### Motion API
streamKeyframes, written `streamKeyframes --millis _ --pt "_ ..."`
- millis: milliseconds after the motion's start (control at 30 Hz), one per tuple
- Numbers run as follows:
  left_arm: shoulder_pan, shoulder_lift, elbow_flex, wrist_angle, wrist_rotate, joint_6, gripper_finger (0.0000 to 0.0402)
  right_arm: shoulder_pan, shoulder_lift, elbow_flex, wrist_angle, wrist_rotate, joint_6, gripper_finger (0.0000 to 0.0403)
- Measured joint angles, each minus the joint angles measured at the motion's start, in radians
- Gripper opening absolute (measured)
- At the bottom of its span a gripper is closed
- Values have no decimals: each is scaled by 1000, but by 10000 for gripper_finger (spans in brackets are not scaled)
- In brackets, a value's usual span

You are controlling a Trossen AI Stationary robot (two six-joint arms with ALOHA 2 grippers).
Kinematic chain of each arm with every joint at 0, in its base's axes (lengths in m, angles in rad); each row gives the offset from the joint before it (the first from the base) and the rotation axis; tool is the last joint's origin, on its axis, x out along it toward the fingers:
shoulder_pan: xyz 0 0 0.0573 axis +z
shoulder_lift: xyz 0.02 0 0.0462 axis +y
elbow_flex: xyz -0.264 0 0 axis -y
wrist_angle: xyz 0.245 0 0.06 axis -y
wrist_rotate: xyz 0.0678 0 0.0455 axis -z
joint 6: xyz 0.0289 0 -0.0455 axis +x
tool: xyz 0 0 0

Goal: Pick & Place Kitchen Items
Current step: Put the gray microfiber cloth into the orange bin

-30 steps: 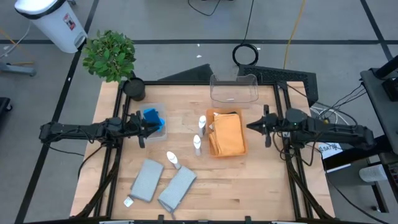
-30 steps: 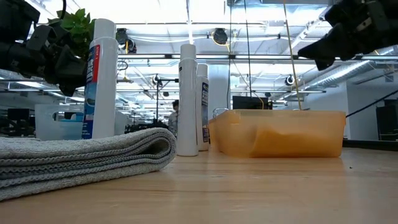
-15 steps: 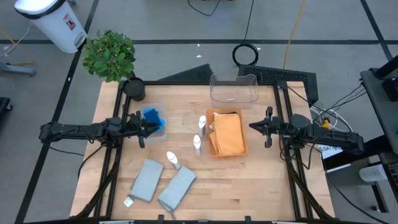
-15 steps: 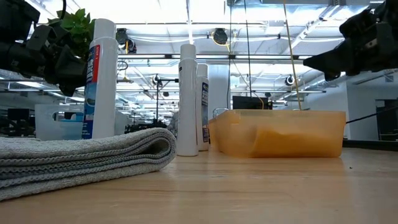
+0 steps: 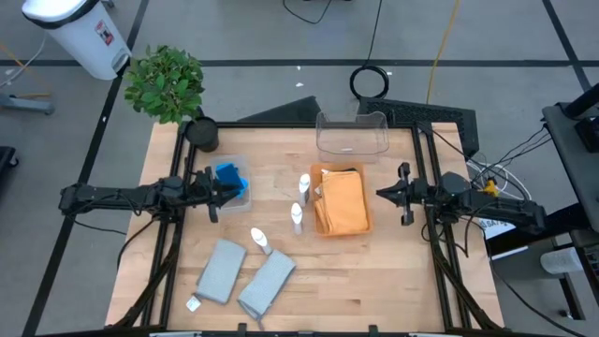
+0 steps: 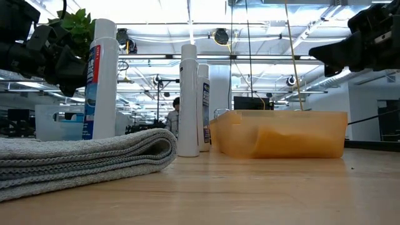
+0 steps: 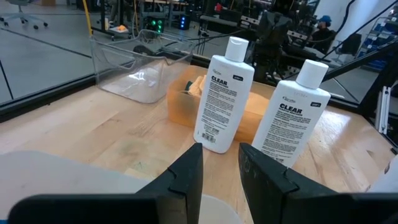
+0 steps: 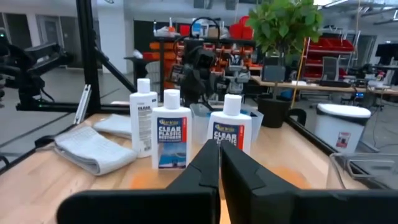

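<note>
A wooden desk (image 5: 356, 281) is observed. Directly on it are placed three white bottles (image 5: 298, 215), two grey cloths (image 5: 245, 277), an orange tray (image 5: 341, 200), two clear bins (image 5: 353, 133), and a dark plant pot (image 5: 201, 133).

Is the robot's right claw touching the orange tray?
Apart. The high view shows the right gripper with bare wooden table between its shut tips and the orange tray; the low view shows it hanging well above the tray.

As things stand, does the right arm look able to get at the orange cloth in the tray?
Probably yes. The right gripper hangs shut just beside the orange tray, whose top is open. Nothing lies between it and the orange cloth; the bottles stand on the tray's far side.
</note>
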Motion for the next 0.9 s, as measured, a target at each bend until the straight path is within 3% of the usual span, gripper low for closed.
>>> streamKeyframes --millis 233,333,467,733,900 --pt "-1 0 0 79 14 -61 108 0 0 -2 -4 0 -1 0" --pt "-1 0 0 89 68 -168 108 0 0 -2 -3 0 -1 0" --pt "-1 0 0 80 174 -189 108 0 0 -2 -3 0 -1 0" --pt "-1 0 0 120 216 -417 108 0 0 -3 -3 0 -1 0" --pt "-1 0 67 172 343 -506 125 0 0 -4 -3 0 -1 0"
